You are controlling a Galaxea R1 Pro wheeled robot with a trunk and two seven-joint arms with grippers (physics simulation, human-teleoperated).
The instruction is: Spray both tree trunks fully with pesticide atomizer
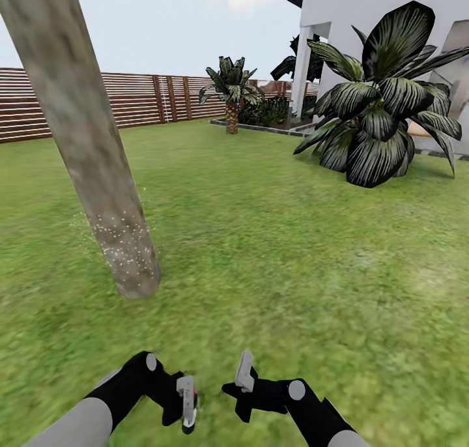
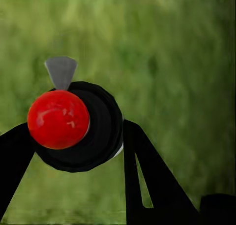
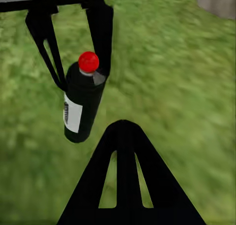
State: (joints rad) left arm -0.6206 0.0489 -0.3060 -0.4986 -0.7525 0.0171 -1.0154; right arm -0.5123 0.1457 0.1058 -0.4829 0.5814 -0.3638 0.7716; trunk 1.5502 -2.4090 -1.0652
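Observation:
The pesticide atomizer is a black bottle with a red cap and a white label, held above the grass with my left gripper shut on it. In the left wrist view the red cap faces the camera between the two black fingers. A thick mottled grey-brown tree trunk rises at the left of the head view, with white pesticide specks on its lower part. My left gripper and right gripper are low in front, right of the trunk. The right gripper is shut and empty.
Green lawn spreads all around. A large dark broad-leaved plant stands at the right before the white house. A short palm and the brown slat fence lie far behind.

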